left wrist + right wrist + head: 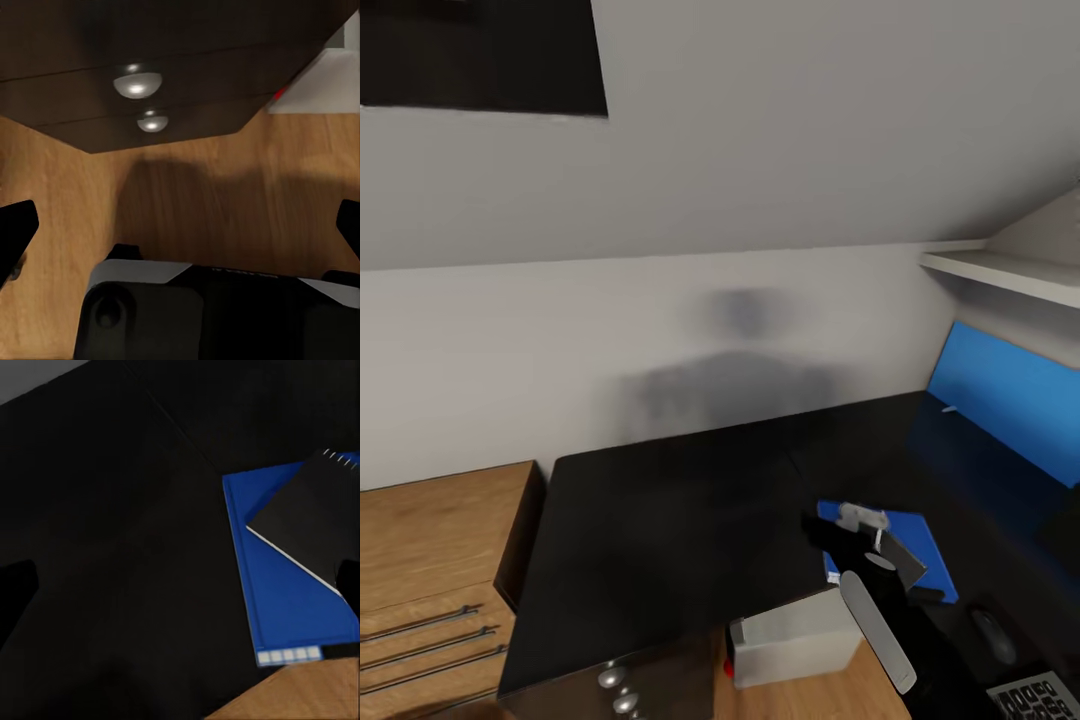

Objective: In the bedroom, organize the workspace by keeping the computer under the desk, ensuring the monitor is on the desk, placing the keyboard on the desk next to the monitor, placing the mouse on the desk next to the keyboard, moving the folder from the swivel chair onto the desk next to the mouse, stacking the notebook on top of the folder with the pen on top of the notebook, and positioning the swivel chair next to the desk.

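Note:
The blue folder (289, 607) lies flat on the glossy black desk (112, 510), close to its front edge. A dark notebook (315, 514) with a wire spine rests across the folder's far part. My right gripper (180, 589) hovers above the desk beside the folder, open, with one fingertip (349, 583) over the notebook's corner. In the head view the right gripper (847, 535) hangs over the folder (925, 550). The mouse (992, 635) and keyboard (1036, 700) sit at the desk's (660, 520) right. The computer (800, 640) stands under the desk. My left gripper (180, 232) is open, low over the floor.
The dark drawer unit with silver knobs (137, 81) stands under the desk's left end. An oak cabinet (430, 560) adjoins the desk on the left. A blue wall panel (1010, 400) and a white shelf (1010, 272) are at the right.

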